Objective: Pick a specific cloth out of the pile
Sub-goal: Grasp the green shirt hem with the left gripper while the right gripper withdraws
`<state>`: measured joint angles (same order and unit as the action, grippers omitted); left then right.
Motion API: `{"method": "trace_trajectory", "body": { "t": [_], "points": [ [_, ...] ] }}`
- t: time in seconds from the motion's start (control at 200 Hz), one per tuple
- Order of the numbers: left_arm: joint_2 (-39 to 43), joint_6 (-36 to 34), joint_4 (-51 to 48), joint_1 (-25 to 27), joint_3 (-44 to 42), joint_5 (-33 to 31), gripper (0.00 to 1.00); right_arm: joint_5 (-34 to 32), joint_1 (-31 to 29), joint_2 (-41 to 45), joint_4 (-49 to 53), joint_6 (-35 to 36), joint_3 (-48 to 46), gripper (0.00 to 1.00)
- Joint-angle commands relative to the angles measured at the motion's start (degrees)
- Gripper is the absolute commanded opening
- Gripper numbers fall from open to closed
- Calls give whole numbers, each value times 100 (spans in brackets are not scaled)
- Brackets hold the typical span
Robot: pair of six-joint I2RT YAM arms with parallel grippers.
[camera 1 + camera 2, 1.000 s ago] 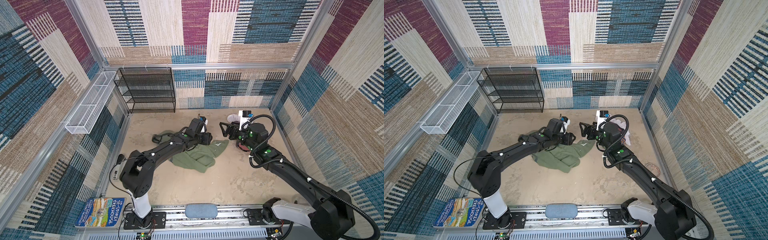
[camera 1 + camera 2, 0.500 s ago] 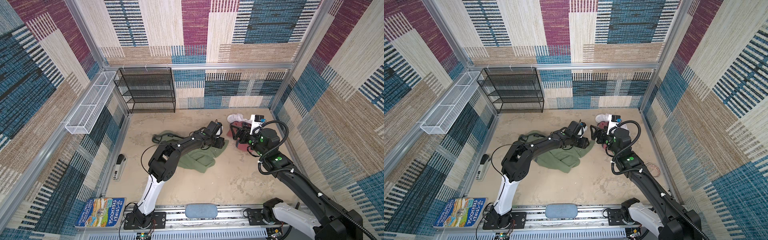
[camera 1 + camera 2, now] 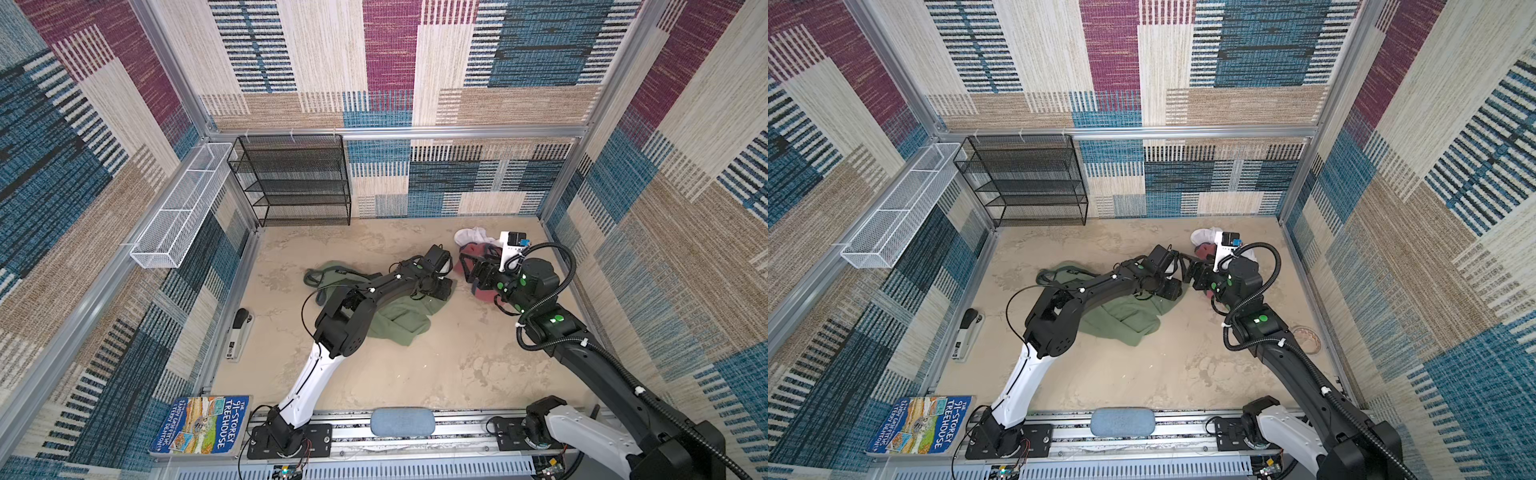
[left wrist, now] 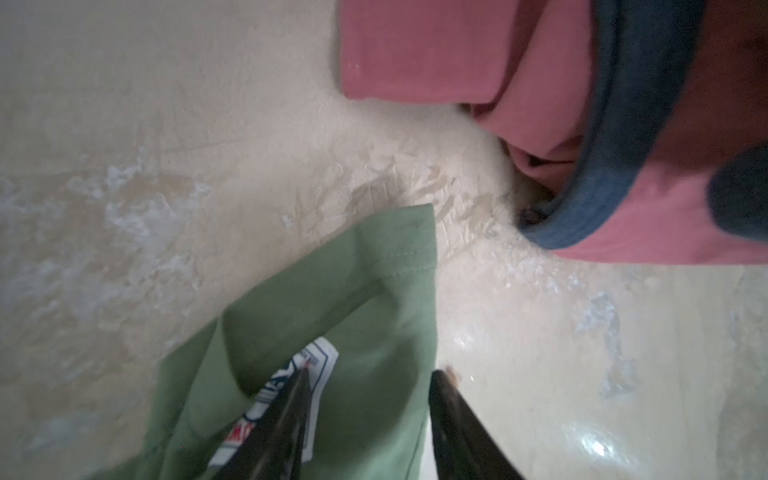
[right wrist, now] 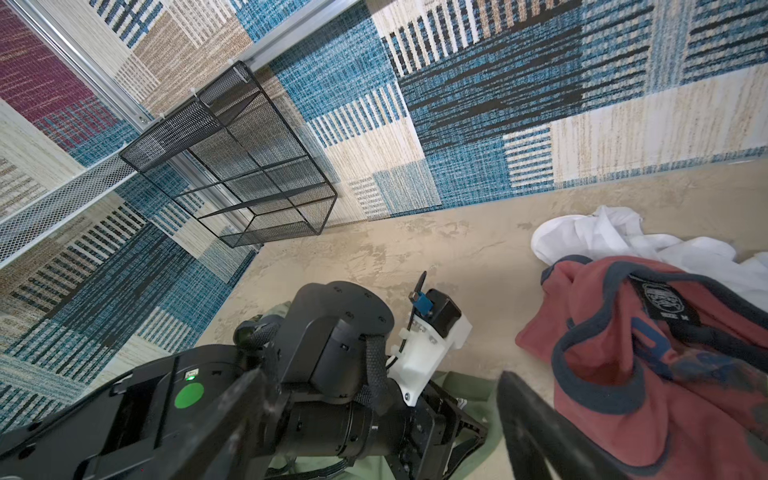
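A black stapler (image 3: 240,334) lies by the left wall. Right of it, the large olive-green cloth (image 3: 399,318) is spread on the sandy beige floor (image 3: 415,374), near the pile but not touching it. The left gripper (image 4: 374,372) sits low at the cloth's right corner, its fingers (image 4: 289,409) half apart astride the hem, one on a white printed label (image 4: 322,357). Next, the right gripper (image 5: 378,374) hangs close by, fingers spread wide, holding nothing. Furthest right is the pile (image 3: 471,253): a rust-red garment with blue trim (image 5: 665,374) touching a crumpled white garment (image 5: 602,237)
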<state>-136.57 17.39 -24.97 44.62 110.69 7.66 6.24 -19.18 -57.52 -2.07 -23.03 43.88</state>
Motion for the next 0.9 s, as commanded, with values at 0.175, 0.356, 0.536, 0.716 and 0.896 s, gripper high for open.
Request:
{"method": "trace_trajectory", "body": {
  "t": [0.175,0.356,0.536,0.716,0.896],
  "points": [
    [-234,-172,-368,14,161,-199,43,133,10,-36,-218,22,44,90],
    [-229,-201,-403,12,69,-334,22,70,7,-33,-259,-40,31,90],
    [-159,-222,-374,11,-58,-467,0,-3,2,-31,-287,-73,-15,90],
    [287,-161,144,3,-640,-564,0,21,8,-58,-331,-96,-35,90],
    [918,-102,570,-37,-1188,-640,0,80,10,-82,-361,-132,-26,90]
  ]
}}
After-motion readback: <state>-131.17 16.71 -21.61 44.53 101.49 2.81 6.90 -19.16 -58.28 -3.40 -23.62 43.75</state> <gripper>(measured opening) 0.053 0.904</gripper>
